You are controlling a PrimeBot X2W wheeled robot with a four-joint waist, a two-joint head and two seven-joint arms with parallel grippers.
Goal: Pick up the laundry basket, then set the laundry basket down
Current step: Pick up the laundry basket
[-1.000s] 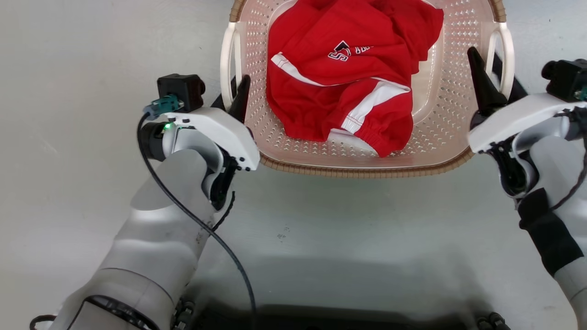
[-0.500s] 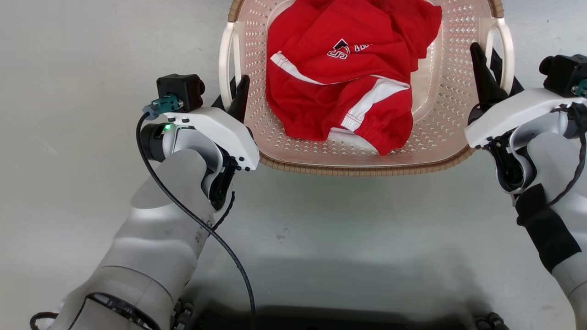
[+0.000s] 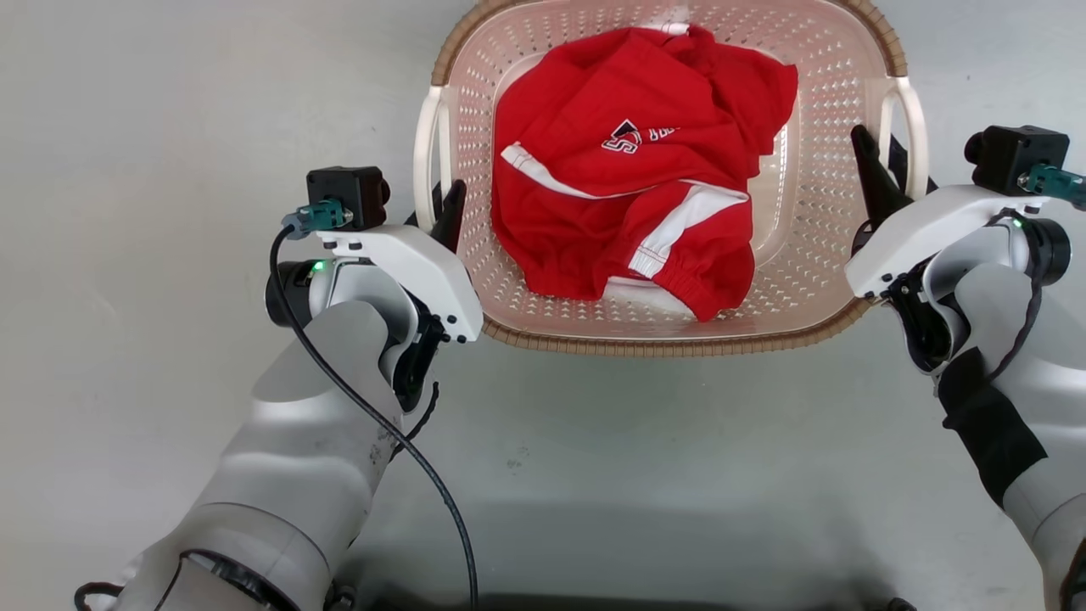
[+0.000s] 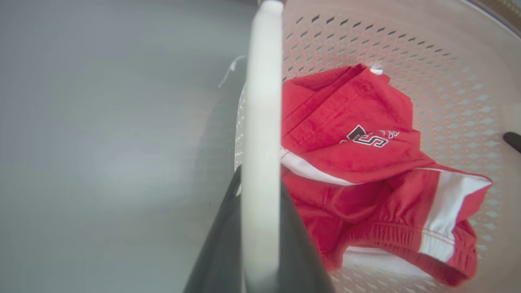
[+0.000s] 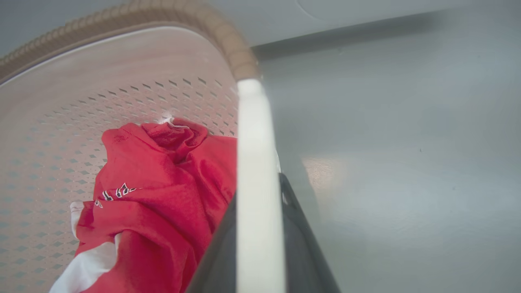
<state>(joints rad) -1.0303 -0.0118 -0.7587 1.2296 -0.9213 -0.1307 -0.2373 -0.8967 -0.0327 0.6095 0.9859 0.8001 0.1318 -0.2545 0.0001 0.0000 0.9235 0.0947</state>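
Laundry basket (image 3: 679,346) (image 4: 407,53) (image 5: 81,81), seen from above in the head view: a pale pink-cream perforated tub with a brown woven-look rim, placed at the upper centre of that view, directly ahead of the robot and between its two arms. Whether its base rests on the grey floor (image 3: 170,127) or hangs clear of it cannot be told. Inside lies a crumpled red garment (image 3: 628,195) (image 4: 358,162) (image 5: 163,183) with white stripes, an elastic cuff and a dark-and-white emblem; it covers most of the basket's bottom.

A white handle stands on each short side. The left handle (image 3: 422,161) (image 4: 262,101) is gripped by the left gripper (image 3: 443,199) (image 4: 260,179); in the left wrist view its two dark fingers lie narrow, one against each face of the white bar, near the bar's lower end. The right handle (image 3: 916,136) (image 5: 252,130) is gripped in the same way by the right gripper (image 3: 887,161) (image 5: 259,187), whose fingers close on the bar from the inner and outer sides, below the point where the bar meets the brown rim.

In the left wrist view a dark fingertip (image 4: 513,140) of the right gripper shows against the far perforated wall. Each white wrist housing carries a black camera block (image 3: 348,195); a black cable (image 3: 407,458) trails from the left one down over the pale forearm. The floor around the basket is plain, smooth and grey
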